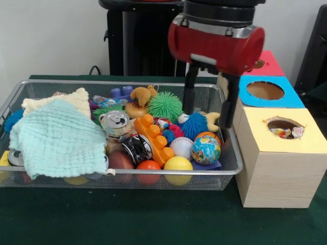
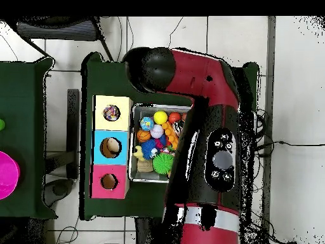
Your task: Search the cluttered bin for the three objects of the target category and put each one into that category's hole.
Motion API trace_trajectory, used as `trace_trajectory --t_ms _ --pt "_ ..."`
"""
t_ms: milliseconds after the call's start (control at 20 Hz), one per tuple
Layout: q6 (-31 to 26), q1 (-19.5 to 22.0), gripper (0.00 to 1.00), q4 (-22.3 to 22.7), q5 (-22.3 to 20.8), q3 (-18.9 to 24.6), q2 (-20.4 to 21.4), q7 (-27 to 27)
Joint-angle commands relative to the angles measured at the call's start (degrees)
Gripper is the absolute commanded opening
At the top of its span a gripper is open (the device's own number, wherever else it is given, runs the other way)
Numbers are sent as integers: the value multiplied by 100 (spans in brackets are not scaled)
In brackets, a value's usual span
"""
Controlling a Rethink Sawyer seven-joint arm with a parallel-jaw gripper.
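Covering the table is a dark green cloth [image 1: 153,219] under a white wall, with the silver wire-mesh bin [image 1: 227,171] heaped below the gripper [image 1: 209,109] and left of it in the front view. Beneath its tips lie a blue spiky ball [image 1: 195,124] and globe-printed ball [image 1: 206,150]; a mint waffle cloth [image 1: 59,138] lies far left. The red arm comes down from above, its two black fingers [image 1: 189,94] spread apart and empty at the bin's right end, and the yellow-topped box's round hole [image 1: 284,127], right of them, shows colourful crinkly wrappers [image 1: 282,132] inside.

Even, bright light (soft shadows)
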State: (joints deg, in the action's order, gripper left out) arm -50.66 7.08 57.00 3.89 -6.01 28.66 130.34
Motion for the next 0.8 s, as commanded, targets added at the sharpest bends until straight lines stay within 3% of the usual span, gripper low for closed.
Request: trace_trajectory --t_ms 50,450,800 --pt "-969 243 100 464 -259 497 -311 -754" --pt "-527 412 100 1542 51 515 -202 -132" --pt "-511 463 100 1870 -16 439 -175 -85"
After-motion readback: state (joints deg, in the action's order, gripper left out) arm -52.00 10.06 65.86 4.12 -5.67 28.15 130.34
